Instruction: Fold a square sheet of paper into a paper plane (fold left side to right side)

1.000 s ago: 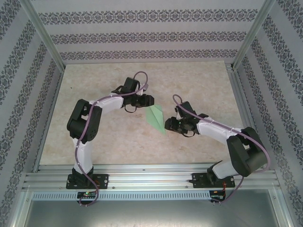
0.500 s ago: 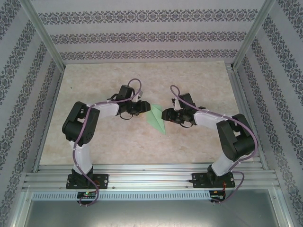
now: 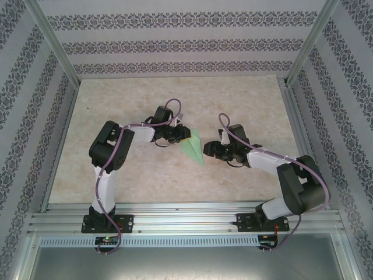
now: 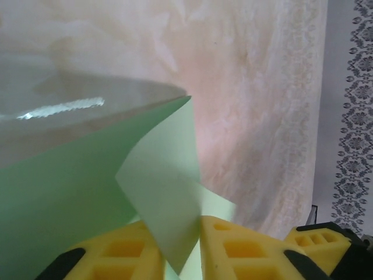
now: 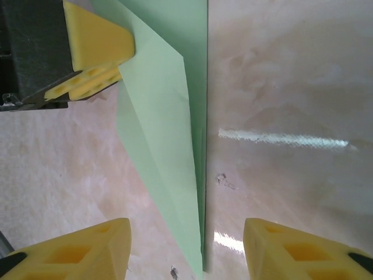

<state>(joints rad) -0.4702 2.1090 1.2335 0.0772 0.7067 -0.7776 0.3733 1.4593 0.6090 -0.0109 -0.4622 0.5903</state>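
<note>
Table (image 3: pixel 116 175) carried the plane (image 3: pixel 193 149) at its centre, between both arms. It was already a narrow dart; the left-to-right fold looked begun but not pressed flat. Left gripper (image 3: pixel 179 135) was clamped on the plane's raised left flap. Right gripper (image 5: pixel 186 248) had jaws apart, the tip lying between them.

Left gripper (image 3: pixel 184 135): moved in from the far-left side of the paper plane (image 3: pixel 193 149) to its left edge, jaws gone from part-open to closed on the left flap (image 4: pixel 163 192), now pinched between the yellow pads (image 4: pixel 125 251). Paper plane: left flap lifted, outline from above about the same as before. Right gripper (image 3: pixel 208 150): jaws widened, drawn slightly back from the right edge it had neared half a second ago.
</note>
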